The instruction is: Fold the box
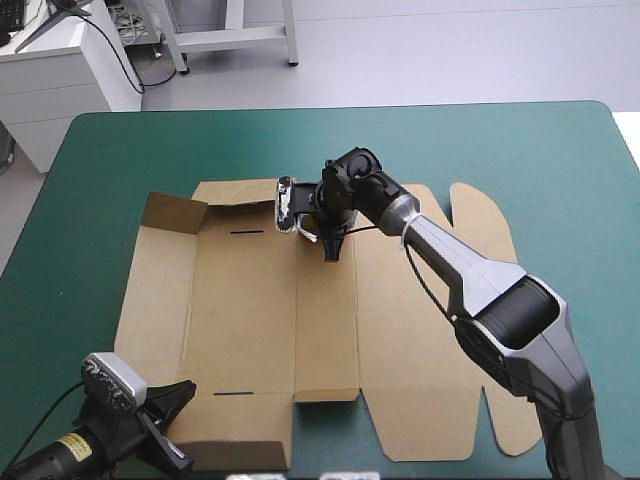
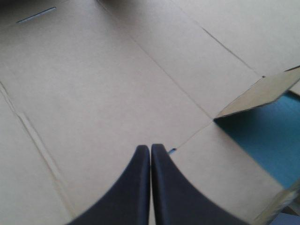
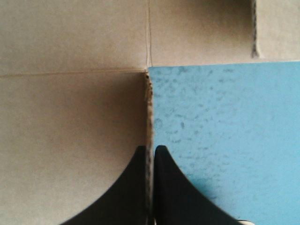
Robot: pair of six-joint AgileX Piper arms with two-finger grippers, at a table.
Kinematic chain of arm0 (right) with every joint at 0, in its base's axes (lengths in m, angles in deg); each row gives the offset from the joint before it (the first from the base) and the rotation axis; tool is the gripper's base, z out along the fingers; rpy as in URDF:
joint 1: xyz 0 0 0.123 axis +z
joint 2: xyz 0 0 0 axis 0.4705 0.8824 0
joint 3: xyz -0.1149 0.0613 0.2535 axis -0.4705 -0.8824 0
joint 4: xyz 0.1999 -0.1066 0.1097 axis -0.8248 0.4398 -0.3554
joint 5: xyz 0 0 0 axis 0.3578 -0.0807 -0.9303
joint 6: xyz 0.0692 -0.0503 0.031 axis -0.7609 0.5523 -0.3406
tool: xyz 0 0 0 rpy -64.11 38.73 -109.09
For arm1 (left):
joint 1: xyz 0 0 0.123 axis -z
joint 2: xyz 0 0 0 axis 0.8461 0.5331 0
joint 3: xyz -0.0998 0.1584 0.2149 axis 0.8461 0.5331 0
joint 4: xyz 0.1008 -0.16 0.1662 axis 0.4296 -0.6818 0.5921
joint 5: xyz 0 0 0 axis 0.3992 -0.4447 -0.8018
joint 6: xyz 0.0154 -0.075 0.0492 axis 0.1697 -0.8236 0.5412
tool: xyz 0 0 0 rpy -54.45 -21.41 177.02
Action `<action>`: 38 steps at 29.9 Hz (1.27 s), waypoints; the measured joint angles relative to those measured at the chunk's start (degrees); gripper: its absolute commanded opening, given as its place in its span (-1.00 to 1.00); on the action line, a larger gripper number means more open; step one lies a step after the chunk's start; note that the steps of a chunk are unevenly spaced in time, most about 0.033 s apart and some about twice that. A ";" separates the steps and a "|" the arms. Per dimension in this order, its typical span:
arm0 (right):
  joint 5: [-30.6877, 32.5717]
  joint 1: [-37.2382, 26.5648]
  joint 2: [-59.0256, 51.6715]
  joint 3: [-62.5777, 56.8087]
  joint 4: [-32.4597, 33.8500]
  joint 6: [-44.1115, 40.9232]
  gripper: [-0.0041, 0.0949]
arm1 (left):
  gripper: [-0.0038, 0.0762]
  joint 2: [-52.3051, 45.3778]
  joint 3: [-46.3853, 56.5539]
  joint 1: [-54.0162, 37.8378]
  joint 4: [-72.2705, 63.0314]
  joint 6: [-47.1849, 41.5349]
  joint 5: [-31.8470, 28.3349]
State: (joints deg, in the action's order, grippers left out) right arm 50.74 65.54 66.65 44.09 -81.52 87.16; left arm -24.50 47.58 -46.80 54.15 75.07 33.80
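Observation:
The brown box [image 1: 250,320] lies as a flat cut sheet across the middle of the teal-green cover [image 1: 100,180]. Its far-left corner flap [image 1: 175,212] stands raised. My right gripper [image 1: 333,252] points down at the far end of the centre panel. In the right wrist view the board's cut edge [image 3: 150,108] runs straight in between the fingers of that gripper [image 3: 150,149], shut on it, with cover [image 3: 225,131] on one side. My left gripper [image 1: 188,390] sits low at the box's near-left corner. In its own view that gripper [image 2: 150,147] is shut over the board [image 2: 117,84], holding nothing.
Ahead of my left gripper a small flap [image 2: 260,93] stands slightly lifted, with cover [image 2: 262,136] under it. Narrow slots [image 1: 243,232] [image 1: 235,393] are cut in the second panel from the left. The lid's rounded tabs [image 1: 480,215] reach toward the table's right side.

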 measured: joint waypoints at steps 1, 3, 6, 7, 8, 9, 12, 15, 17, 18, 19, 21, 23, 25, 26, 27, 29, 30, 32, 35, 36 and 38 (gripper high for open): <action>-0.38 -0.04 0.36 0.00 0.09 -0.66 -0.96 | -0.92 0.00 0.00 0.00 0.00 0.00 0.00; -0.50 -0.11 0.87 0.00 0.13 -1.68 -0.96 | -0.92 0.00 0.00 0.00 0.00 0.00 0.00; -0.45 -0.11 1.30 0.00 -0.06 -3.81 -0.96 | -0.92 0.00 0.00 0.00 0.00 0.00 0.00; -0.51 -0.11 1.34 0.00 -0.08 -4.15 -0.96 | -0.92 0.00 0.00 0.00 0.00 0.00 0.00; -0.51 -0.11 1.34 0.00 -0.12 -4.09 -0.96 | -0.92 0.00 0.00 0.00 0.00 0.00 0.00; -0.55 -0.11 1.34 0.00 -0.21 -3.70 -0.96 | -0.92 0.00 0.00 0.00 0.00 0.00 0.00; -0.55 -0.11 1.36 0.00 -0.30 -2.81 -0.96 | -0.92 0.00 0.00 0.00 0.00 0.00 0.00; -0.66 -0.11 1.36 0.00 -0.30 -2.63 -0.96 | -0.92 0.00 0.00 0.00 0.00 0.00 0.00; -0.66 -0.11 1.36 0.00 -0.33 -2.63 -0.95 | -0.92 0.00 0.00 0.00 0.00 0.00 0.00; -0.66 -0.11 1.36 0.00 -0.33 -2.63 -0.93 | -0.92 0.00 0.00 0.00 0.00 0.00 0.00; -0.72 -0.11 1.36 0.00 -0.33 -2.63 -0.88 | -0.92 0.00 0.00 0.00 0.00 0.00 0.00; -0.92 -0.11 1.36 0.00 -0.33 -2.63 -0.71 | -0.92 0.00 0.00 0.00 0.00 0.00 0.00; -1.62 -0.11 1.36 0.00 -0.37 -2.63 -0.43 | -0.92 0.00 0.00 0.00 0.00 0.00 0.00; -2.74 -0.11 1.36 0.00 -0.37 -2.63 -0.13 | -0.92 0.00 0.00 0.00 0.00 0.00 0.00; -3.09 -0.11 1.36 0.00 -0.37 -2.63 0.00 | -0.92 0.00 0.00 0.00 0.00 0.00 0.00; -3.43 -0.11 1.36 0.00 -0.32 -2.63 0.09 | -0.92 0.00 0.00 0.00 0.00 0.00 0.00; -3.89 -0.11 1.36 0.00 -0.32 -2.63 0.22 | -0.92 0.00 0.00 0.00 0.00 0.00 0.00; -3.90 -0.11 1.36 0.00 -0.32 -2.63 0.22 | -0.92 0.00 0.00 0.00 0.00 0.00 0.00; -3.41 -0.11 1.36 0.00 -0.32 -2.63 0.20 | -0.92 0.00 0.00 0.00 0.00 0.00 0.00; -2.33 -0.11 0.89 0.00 0.68 -2.69 0.16 | -0.92 0.00 0.00 0.00 0.00 0.00 0.00; -2.07 -0.20 0.47 0.00 1.05 -2.80 0.14 | -0.92 0.00 0.00 0.00 0.00 0.00 0.00; -1.80 -0.84 -1.29 -0.10 1.20 -3.24 0.12 | -0.92 0.00 0.00 0.00 0.00 0.00 0.00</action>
State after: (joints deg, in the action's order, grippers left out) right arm 48.93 64.70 65.36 43.98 -80.32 83.92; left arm -24.50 47.58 -46.80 54.15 75.07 33.80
